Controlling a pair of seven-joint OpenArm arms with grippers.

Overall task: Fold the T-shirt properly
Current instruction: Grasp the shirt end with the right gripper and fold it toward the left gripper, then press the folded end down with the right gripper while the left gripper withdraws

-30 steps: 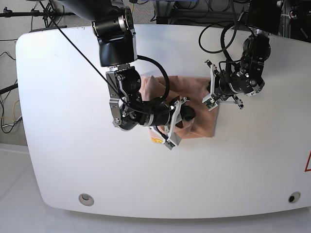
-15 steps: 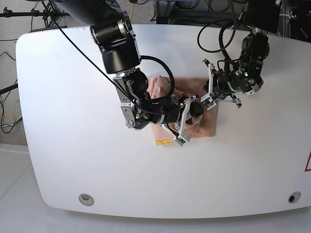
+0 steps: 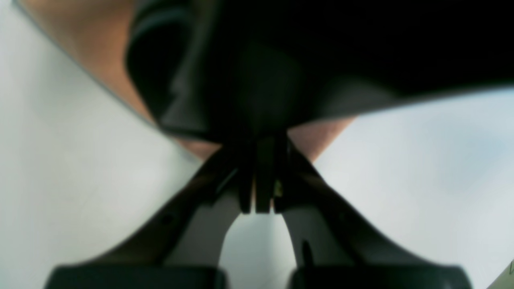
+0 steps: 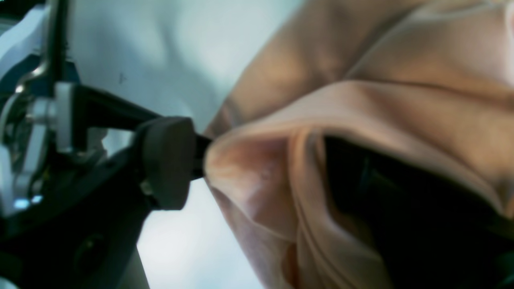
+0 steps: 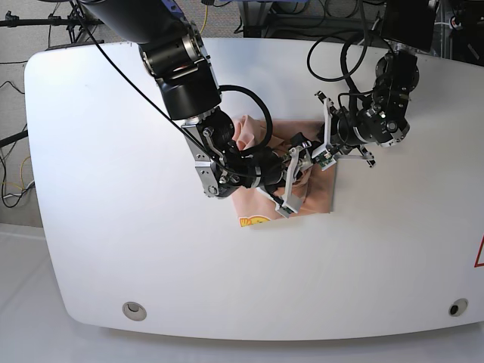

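Near the middle of the base view the salmon T-shirt (image 5: pixel 318 198) lies bunched on the white table (image 5: pixel 106 212), its yellow print (image 5: pixel 252 221) at the lower left edge. The right gripper (image 5: pixel 291 178) pinches a raised fold of it. Just behind, the left gripper (image 5: pixel 327 144) has its fingers (image 3: pixel 257 188) pressed together at the cloth's edge; what they hold cannot be told

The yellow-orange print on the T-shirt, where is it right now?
In the base view the yellow-orange print peeks out at the near-left corner of the T-shirt, flat on the table, just below the right hand.
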